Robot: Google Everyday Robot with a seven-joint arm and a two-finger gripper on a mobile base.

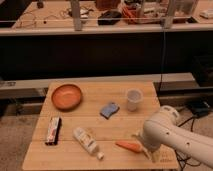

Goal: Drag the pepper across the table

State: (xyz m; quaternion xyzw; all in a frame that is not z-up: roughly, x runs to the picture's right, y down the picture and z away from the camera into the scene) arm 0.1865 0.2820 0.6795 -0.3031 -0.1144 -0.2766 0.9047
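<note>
The pepper (128,146) is a slim orange tapered vegetable lying near the front right of the light wooden table (120,125). My white arm comes in from the lower right. My gripper (146,150) hangs near the pepper's right end. The arm's white body hides most of the gripper, and I cannot tell whether it touches the pepper.
On the table stand a round orange bowl (66,96) at the back left, a blue sponge (109,109) in the middle, a white cup (133,99), a lying white bottle (87,141) and a dark snack bar (53,130). A bench with clutter runs behind.
</note>
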